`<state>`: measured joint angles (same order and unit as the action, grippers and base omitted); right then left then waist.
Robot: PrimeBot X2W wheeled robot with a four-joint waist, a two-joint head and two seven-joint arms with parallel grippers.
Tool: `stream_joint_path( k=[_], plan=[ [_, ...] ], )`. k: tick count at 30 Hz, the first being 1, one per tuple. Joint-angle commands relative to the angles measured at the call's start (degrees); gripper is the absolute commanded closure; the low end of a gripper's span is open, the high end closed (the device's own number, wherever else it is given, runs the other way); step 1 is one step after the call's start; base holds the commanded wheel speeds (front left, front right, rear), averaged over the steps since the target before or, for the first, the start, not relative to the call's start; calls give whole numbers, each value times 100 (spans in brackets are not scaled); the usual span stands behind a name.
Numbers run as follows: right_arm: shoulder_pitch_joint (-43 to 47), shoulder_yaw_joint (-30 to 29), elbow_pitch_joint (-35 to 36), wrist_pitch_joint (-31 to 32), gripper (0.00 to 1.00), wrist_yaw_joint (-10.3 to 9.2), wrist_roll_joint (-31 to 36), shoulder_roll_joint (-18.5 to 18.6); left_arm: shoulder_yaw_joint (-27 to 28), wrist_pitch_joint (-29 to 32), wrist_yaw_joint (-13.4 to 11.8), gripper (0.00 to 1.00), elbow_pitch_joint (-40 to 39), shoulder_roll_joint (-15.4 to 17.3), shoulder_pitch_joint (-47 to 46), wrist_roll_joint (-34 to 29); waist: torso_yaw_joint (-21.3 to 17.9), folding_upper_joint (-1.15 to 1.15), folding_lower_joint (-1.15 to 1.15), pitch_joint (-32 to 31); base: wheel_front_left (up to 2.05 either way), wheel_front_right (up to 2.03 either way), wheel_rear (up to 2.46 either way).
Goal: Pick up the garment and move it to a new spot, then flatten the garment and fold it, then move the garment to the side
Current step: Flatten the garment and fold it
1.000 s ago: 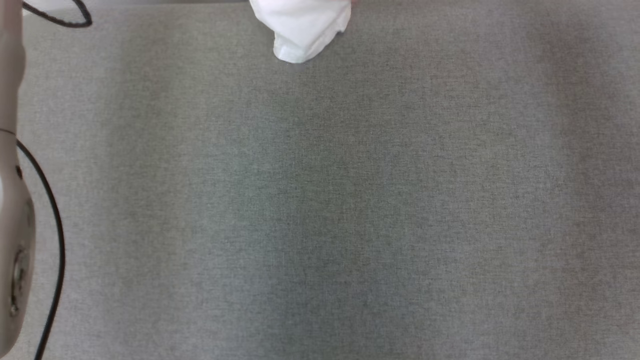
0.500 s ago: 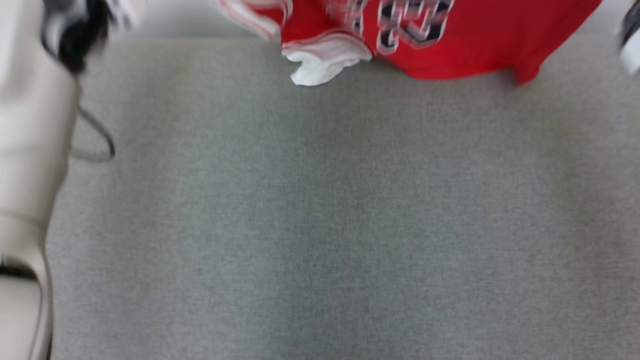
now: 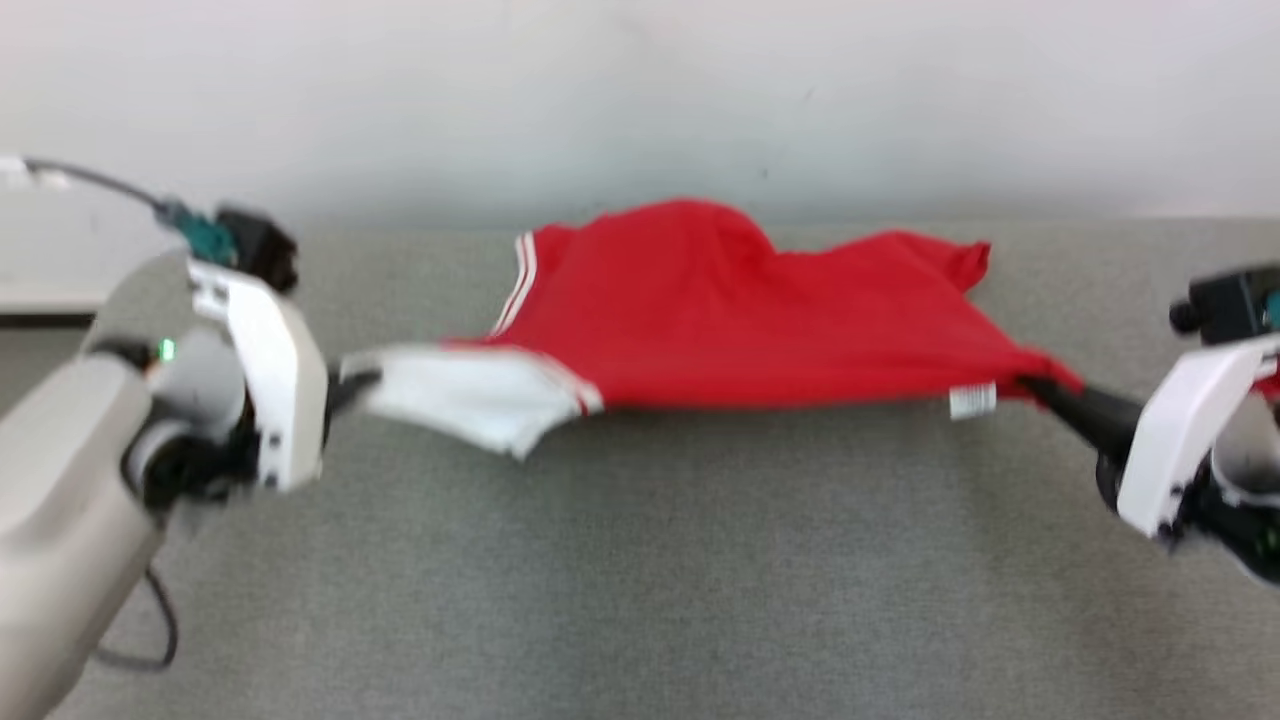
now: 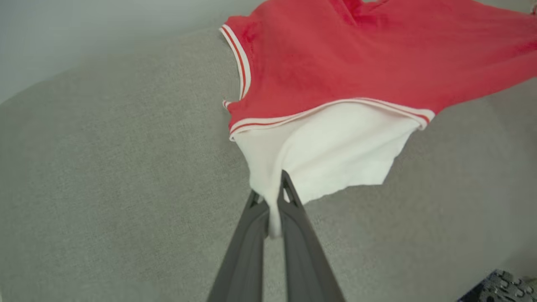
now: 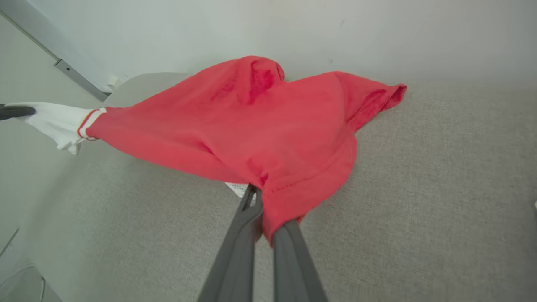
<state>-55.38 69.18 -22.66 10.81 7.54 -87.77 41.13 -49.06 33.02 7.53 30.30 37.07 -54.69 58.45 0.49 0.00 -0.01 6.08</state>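
The garment (image 3: 730, 310) is a red jersey with white striped trim and a white panel, stretched wide between my two grippers above the grey cloth table (image 3: 640, 580). On the left, my left gripper (image 3: 350, 385) is shut on the white panel (image 4: 327, 155), pinched between its fingers (image 4: 272, 197). My right gripper (image 3: 1035, 385) at the right is shut on the red hem (image 5: 289, 193) beside a white label (image 3: 972, 401). The garment's far edge (image 5: 373, 96) rests on the table by the wall.
A pale wall (image 3: 640, 90) runs along the table's far edge. A black cable (image 3: 150, 630) loops by my left forearm. A rail (image 5: 79, 77) shows at the table's left end. Bare grey cloth lies in front of the garment.
The head camera has tilted up, bringing the whole garment, both grippers and the wall into the picture. Earlier only the table and the garment's lower edge showed.
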Motion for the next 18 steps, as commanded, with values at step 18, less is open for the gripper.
stream_joint_path(
  k=[18],
  plan=[
    [1746, 394, 1583, 2078, 100, -11, -784, 1473, -449, 2507, -1043, 100, -3953, 2144, 2234, 1964, -206, 0, 1, -760, 0, 0, 0]
  ],
)
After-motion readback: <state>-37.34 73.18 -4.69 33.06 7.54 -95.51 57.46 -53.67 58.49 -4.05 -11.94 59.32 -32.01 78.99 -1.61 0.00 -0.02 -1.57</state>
